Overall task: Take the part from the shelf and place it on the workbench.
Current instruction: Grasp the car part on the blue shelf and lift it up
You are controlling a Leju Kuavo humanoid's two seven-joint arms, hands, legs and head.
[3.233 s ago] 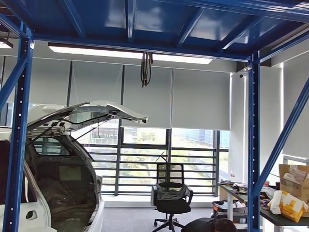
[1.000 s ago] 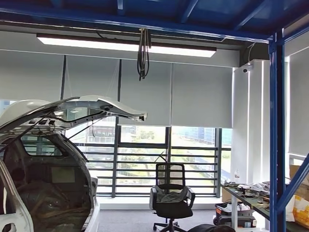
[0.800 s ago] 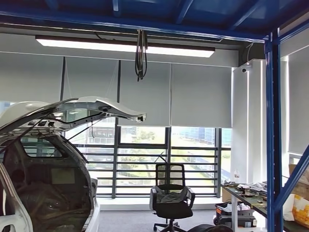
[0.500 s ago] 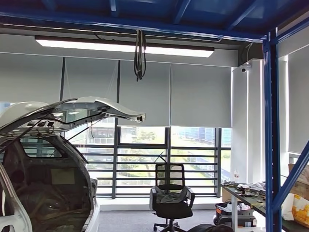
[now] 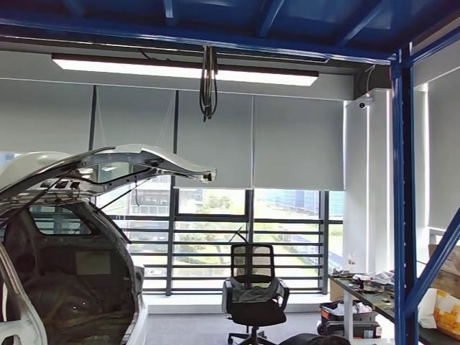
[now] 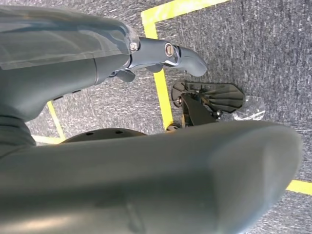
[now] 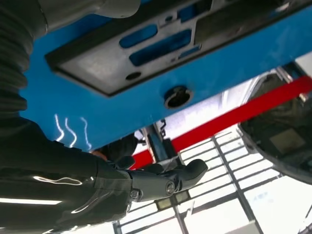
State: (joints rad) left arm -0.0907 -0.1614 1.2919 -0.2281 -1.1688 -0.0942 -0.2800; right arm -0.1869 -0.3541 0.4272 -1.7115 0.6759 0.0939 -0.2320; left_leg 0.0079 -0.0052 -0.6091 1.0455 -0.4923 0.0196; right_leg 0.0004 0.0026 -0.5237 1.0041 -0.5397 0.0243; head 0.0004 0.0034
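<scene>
view: moved forward earlier, now barely shifting, so moving nearly done | right hand (image 7: pixel 162 183): beside blue part (image 7: pixel 110 105), fingers extended | left hand (image 6: pixel 162 53): hangs released over floor (image 6: pixel 272 53) | worktop (image 5: pixel 379 298): ahead-right, placing pending

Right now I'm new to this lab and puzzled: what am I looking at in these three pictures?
A two-armed humanoid robot takes them. Its head camera looks into a room: a white car body with its tailgate raised, an office chair, a cluttered table and a blue frame. The left wrist camera shows the left hand, empty, above grey floor with yellow tape. The right wrist camera shows the right hand beside a blue panel; whether it grips it, I cannot tell.
</scene>
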